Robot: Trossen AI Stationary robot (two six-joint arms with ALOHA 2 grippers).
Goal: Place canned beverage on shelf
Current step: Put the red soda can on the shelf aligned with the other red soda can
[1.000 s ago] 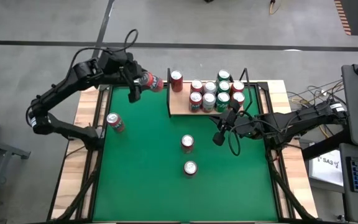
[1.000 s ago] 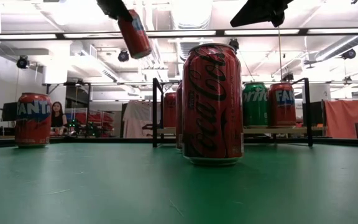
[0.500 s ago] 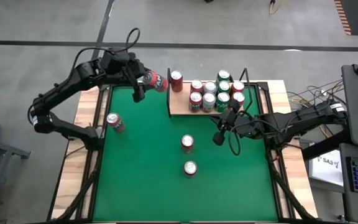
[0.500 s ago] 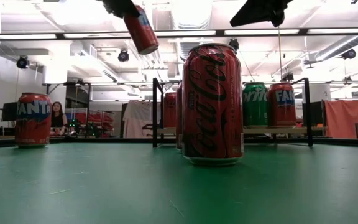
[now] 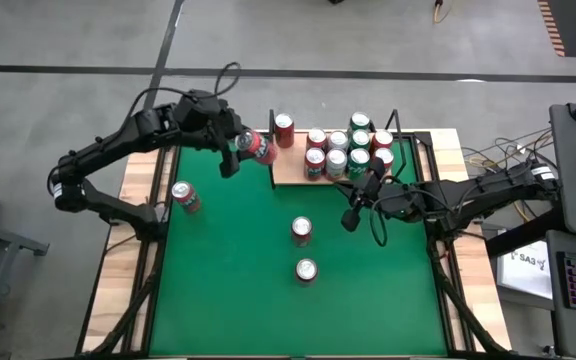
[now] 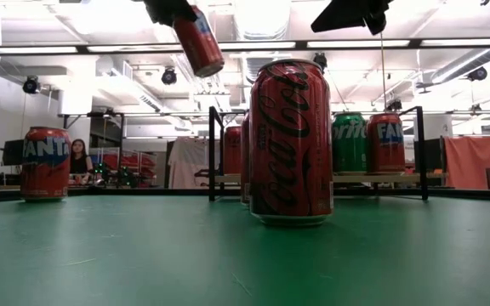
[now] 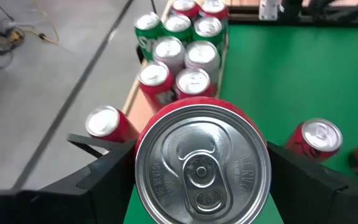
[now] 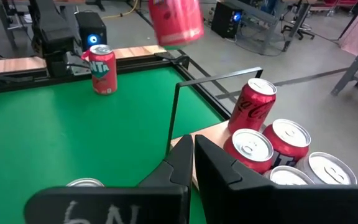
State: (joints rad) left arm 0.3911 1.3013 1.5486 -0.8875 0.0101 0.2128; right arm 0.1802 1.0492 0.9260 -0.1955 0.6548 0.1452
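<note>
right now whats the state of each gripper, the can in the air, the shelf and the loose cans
left gripper: closed on the carried can, in the air just left of the shelf
carried can: held tilted, off the table
right gripper: shut, empty
shelf: holds upright cans
Fanta can: upright on felt
two middle cans: upright on felt

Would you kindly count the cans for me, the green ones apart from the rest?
Green cans: 3
Other cans: 11 (7 on the shelf, 3 on the table, 1 in the left gripper)
Total: 14
</note>
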